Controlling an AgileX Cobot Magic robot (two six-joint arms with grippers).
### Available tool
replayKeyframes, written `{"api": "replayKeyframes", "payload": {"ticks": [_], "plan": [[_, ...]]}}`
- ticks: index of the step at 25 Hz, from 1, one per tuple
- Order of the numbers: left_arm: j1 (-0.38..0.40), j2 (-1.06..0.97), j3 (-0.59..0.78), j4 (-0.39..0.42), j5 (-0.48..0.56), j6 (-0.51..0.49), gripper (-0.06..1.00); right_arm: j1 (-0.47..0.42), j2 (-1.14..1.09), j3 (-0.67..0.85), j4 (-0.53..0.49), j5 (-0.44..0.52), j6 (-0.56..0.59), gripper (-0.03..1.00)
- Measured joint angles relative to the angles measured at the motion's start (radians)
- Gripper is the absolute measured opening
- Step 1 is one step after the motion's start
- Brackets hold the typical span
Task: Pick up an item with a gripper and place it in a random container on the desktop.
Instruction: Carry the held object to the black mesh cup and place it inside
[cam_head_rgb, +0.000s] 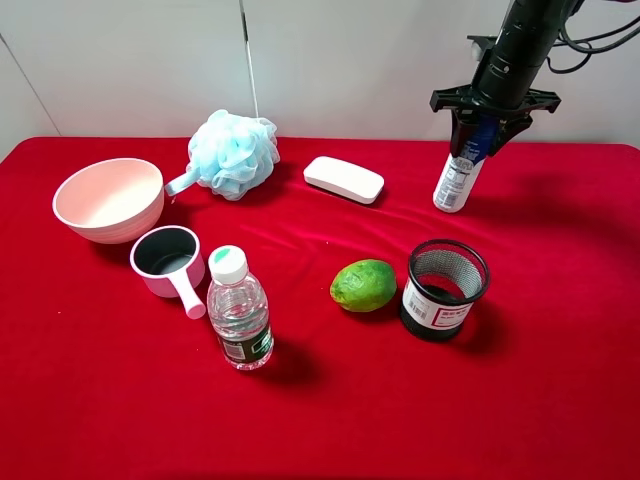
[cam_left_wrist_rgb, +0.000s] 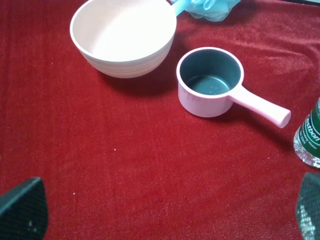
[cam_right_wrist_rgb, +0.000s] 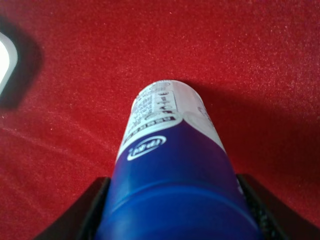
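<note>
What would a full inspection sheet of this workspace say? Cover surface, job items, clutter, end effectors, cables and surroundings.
Surface: red cloth desktop, flat.
Job's things: blue-capped white bottle tilted, back right; mesh cup upright, looks empty, front right.
Clutter: lime, water bottle, handled cup, pink bowl, blue bath puff, white case.
End effectors: right end effector shut on the bottle's cap; left end effector open above cloth near the handled cup.
Cables: black cables by the right arm, above the table.
Surroundings: white wall behind.

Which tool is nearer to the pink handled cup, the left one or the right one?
Left. The left tool, open, hovers close to the pink handled cup, facing it. The right tool is across the table at the far right, shut on the blue-capped bottle.
</note>
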Motion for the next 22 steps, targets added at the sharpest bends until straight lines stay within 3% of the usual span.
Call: {"api": "replayKeyframes", "payload": {"ticks": [22], "plan": [[0.000,0.000,0.000,0.000,0.000,0.000,0.99,0.000,-0.107,-0.001,-0.019,0.002,0.030,0.38]]}}
